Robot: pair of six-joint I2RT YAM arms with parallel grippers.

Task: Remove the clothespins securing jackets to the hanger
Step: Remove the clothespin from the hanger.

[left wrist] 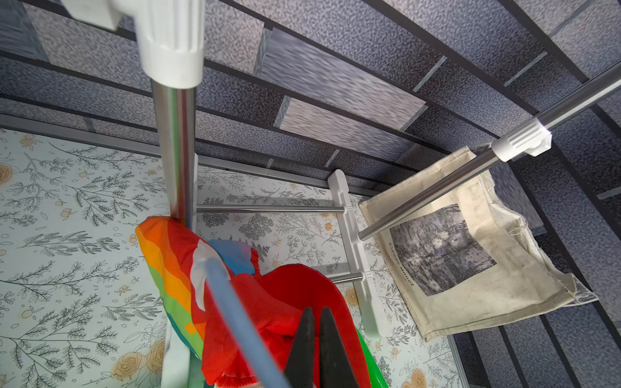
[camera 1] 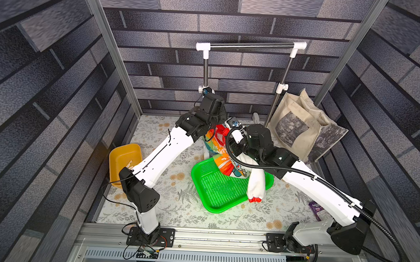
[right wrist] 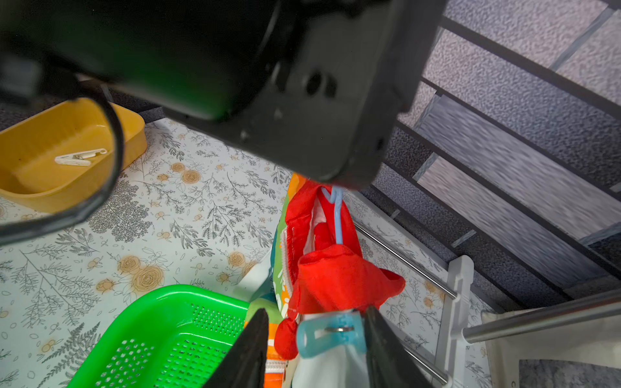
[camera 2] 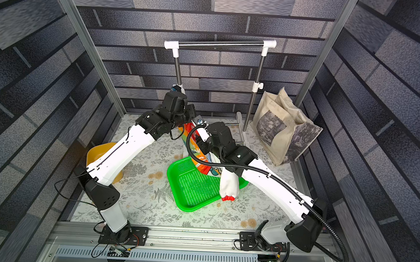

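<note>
**A:** Where is the teal clothespin [right wrist: 331,332]?

**B:** It is clipped on the white half of the jacket [camera 1: 223,159], close under the red collar and above the far edge of the green tray [camera 1: 215,191]. In the right wrist view it lies crosswise between the two fingers of the right gripper [right wrist: 316,315].

**A:** Does that gripper have it?

**B:** Not squarely. The jaws stand partly apart around the pin. One finger touches its end, and the other is clear of it with a gap between.

**A:** And the white clothespin [right wrist: 80,156]?

**B:** It is off the jacket, lying flat in the yellow bin [camera 1: 125,156], well apart from the tray on the robot's left.

**A:** The hanger [right wrist: 337,218]?

**B:** It is pale-blue wire running through the collar. Its neck goes up under the left gripper [left wrist: 318,336], whose jaws are pinched almost together. Hanger and jacket hang from there, above the tray. The spot where the fingers meet the wire is hidden.

**A:** How does the jacket hang?

**B:** It is bunched, with the rainbow half toward the robot's left. The white sleeve [camera 1: 256,185] with its red cuff droops over the tray's right rim. I cannot tell whether it touches the rim.

**A:** What else is around?

**B:** The steel rack [camera 1: 251,45] stands behind the tray at the back wall. A beige tote bag [camera 1: 300,126] leans behind the tray to the right, just beside the rack's right post.
</note>
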